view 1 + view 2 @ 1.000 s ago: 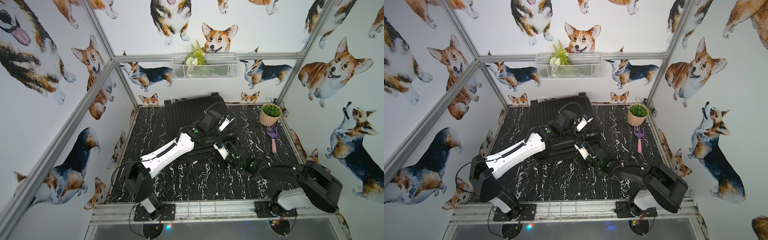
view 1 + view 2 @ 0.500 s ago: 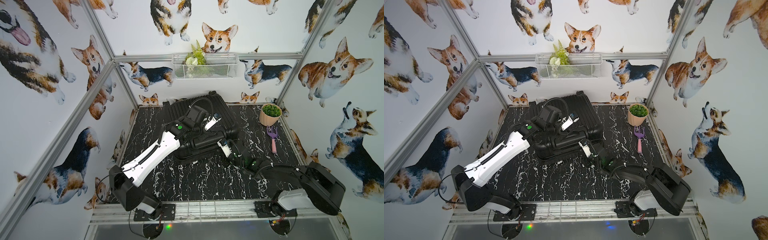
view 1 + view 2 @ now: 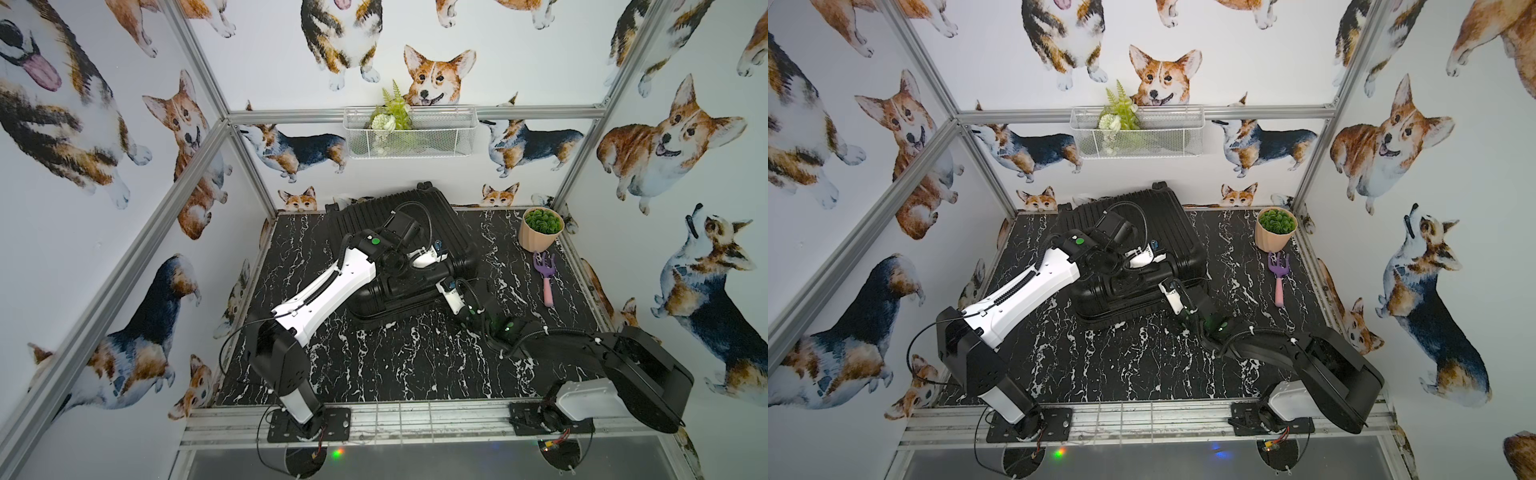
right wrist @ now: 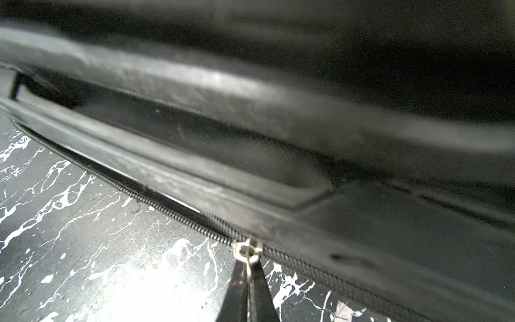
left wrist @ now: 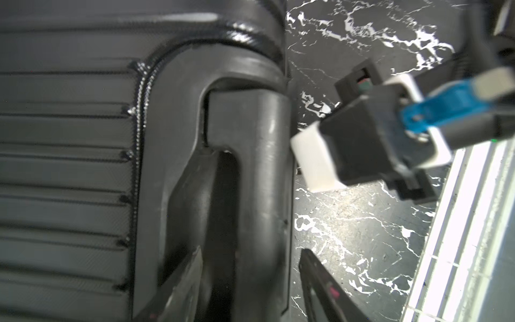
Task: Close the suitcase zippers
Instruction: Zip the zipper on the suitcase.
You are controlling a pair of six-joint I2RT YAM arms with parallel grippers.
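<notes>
The black ribbed suitcase (image 3: 455, 230) (image 3: 1177, 232) lies with its two halves together at the back middle of the marble table. My left gripper (image 3: 437, 252) (image 3: 1152, 249) hovers open over its front side. In the left wrist view the moulded handle (image 5: 259, 172) runs between the spread jaws of my left gripper (image 5: 250, 278), apart from both. My right gripper (image 3: 445, 286) (image 3: 1165, 286) sits low at the case's front right edge. In the right wrist view my right gripper (image 4: 248, 281) is shut on the pull of the silver slider (image 4: 247, 249). The zippers' teeth (image 4: 133, 192) gape on one side of the slider and are meshed on the other.
A peach pot with a green plant (image 3: 540, 228) stands at the back right, and a purple and pink hand rake (image 3: 546, 278) lies just in front of it. A wire basket (image 3: 409, 133) hangs on the back wall. An aluminium rail (image 3: 415, 419) borders the table's front.
My left gripper's jaws have opened and the left arm has pulled back over the case. The case now sits as a closed box. The right gripper stayed shut on the pull, drifting slightly.
</notes>
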